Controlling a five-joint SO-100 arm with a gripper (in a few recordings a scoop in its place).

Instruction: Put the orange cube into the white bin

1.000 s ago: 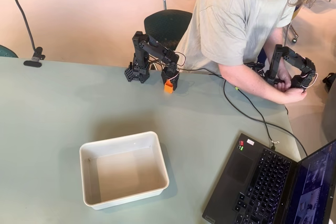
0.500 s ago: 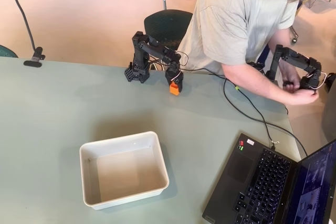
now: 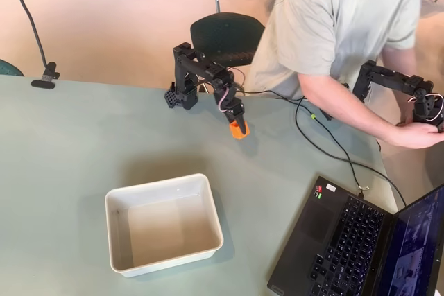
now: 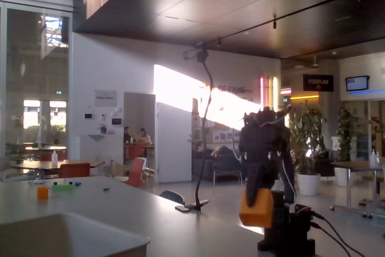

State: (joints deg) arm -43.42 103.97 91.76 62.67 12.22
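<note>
Gripping the cube [image 3: 238, 129] between the 2 fingers of the tool [image 3: 236, 125], lifted off the counter [image 3: 69, 143]. Probably light, stiff, slightly slick; squeezing flat opposite faces. Bin [image 3: 211, 202] lying well below-left of tool.

Glossy white plastic bin [image 3: 164, 223] on a matt, smooth table [image 3: 69, 143].

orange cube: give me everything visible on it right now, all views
The small bright orange plastic cube is pinched at the tip of the black two-finger gripper, lifted off the pale green table. It looks solid and smooth, and sits tilted in the overhead view. In the fixed view the cube hangs below the dark arm, one flat face lit. It is up and right of the shallow white plastic bin, not yet over it. Only the fingers touch it.
</note>
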